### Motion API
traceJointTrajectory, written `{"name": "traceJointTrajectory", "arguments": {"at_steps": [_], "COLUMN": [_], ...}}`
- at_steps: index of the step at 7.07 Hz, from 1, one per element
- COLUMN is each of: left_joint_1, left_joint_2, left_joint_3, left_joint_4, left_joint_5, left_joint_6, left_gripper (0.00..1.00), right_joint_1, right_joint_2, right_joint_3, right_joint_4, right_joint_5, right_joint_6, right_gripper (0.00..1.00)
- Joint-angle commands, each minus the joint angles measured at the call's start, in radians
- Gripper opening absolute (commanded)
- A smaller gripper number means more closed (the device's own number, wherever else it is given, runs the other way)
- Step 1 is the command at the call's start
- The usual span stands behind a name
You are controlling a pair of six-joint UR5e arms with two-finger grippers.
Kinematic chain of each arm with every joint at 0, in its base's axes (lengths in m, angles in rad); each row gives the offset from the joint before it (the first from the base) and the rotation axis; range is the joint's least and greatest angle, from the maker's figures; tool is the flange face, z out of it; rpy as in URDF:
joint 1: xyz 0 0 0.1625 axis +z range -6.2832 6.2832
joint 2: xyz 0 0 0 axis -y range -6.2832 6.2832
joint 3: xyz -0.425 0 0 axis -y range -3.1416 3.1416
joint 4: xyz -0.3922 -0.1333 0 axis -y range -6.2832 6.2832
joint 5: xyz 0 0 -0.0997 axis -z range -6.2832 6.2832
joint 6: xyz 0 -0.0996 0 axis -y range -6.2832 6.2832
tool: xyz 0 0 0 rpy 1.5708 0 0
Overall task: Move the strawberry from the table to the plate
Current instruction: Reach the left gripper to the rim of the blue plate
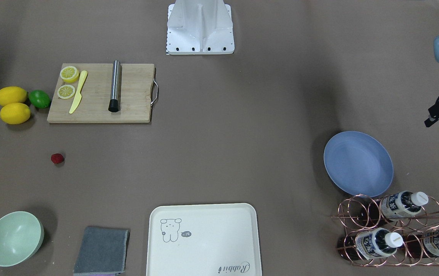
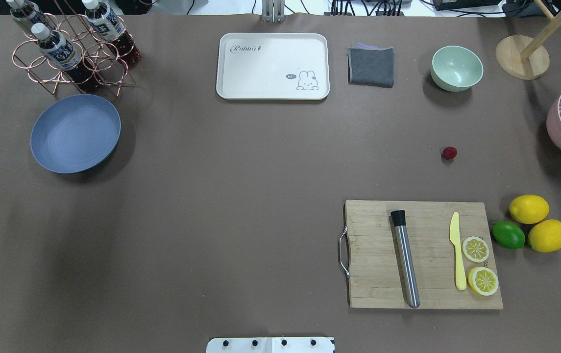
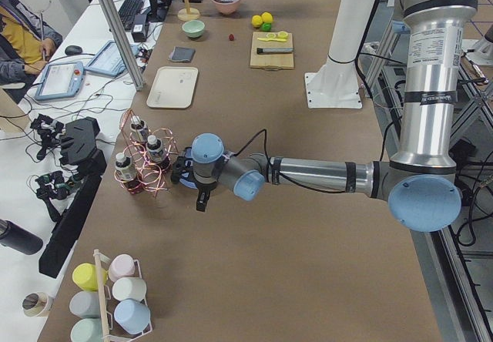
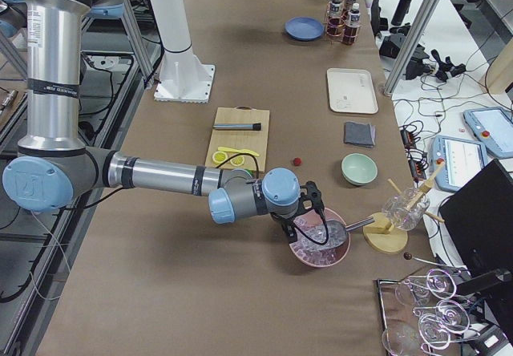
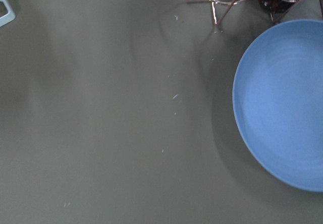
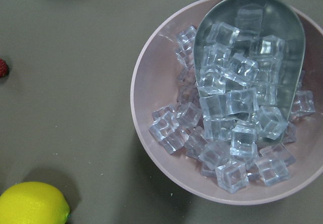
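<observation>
While you look across the broad brown bench (image 2: 241, 196), you see the strawberry lying on it and not on the plate. The left arm (image 3: 323, 176) reaches out low over the bench at the robot's left end, and the right arm (image 4: 160, 178) does the same at the far right end. A wooden cutting board (image 2: 422, 255) sits on the robot's right side, carrying a steel muddler, a yellow knife and two lemon halves. A cream tray (image 2: 273, 66) lies at the far edge, near the middle. The blue plate (image 2: 75, 133) sits on the left side, just beside the copper bottle rack (image 2: 72, 59), with nothing on it. A pink bowl (image 6: 151, 82) of ice cubes with a metal scoop in it stands at the right edge. The left claw (image 3: 200, 202) hangs above bare bench just beside the plate. The right claw (image 4: 303, 216) hangs over the pink bowl. You cannot tell how wide either claw stands. The strawberry (image 2: 449, 153) rests alone on bare bench between the pale green bowl (image 2: 456, 68) and the cutting board, well apart from the plate.
</observation>
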Motion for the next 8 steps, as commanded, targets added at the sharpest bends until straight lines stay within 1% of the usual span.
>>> {"name": "traceJointTrajectory", "arguments": {"at_steps": [1, 2, 3, 4, 5, 6, 8], "left_joint_1": [0.124, 0.139, 0.159, 0.179, 0.181, 0.181, 0.181], "left_joint_2": [-0.085, -0.108, -0.11, -0.131, -0.14, -0.141, -0.151], "left_joint_3": [0.069, 0.106, 0.12, 0.159, 0.178, 0.195, 0.218], "left_joint_4": [-0.046, -0.076, -0.11, -0.134, -0.139, -0.145, -0.158], "left_joint_5": [0.1, 0.103, 0.105, 0.106, 0.106, 0.105, 0.105], "left_joint_6": [-0.084, -0.118, -0.16, -0.174, -0.177, -0.175, -0.192], "left_gripper": [0.97, 0.97, 0.96, 0.95, 0.95, 0.91, 0.7], "right_joint_1": [0.0, 0.0, 0.0, 0.0, 0.0, 0.0, 0.0], "right_joint_2": [0.003, 0.009, 0.009, 0.009, 0.011, 0.011, 0.011], "right_joint_3": [0.007, -0.004, -0.004, -0.005, -0.006, -0.006, -0.006], "right_joint_4": [0.001, 0.0, 0.0, 0.0, 0.0, 0.0, 0.0], "right_joint_5": [-0.01, -0.011, -0.011, -0.013, -0.019, -0.019, -0.025], "right_joint_6": [0.0, 0.0, 0.0, 0.0, 0.0, 0.0, 0.0], "right_gripper": [0.99, 0.99, 0.99, 0.99, 0.99, 0.99, 0.99]}}
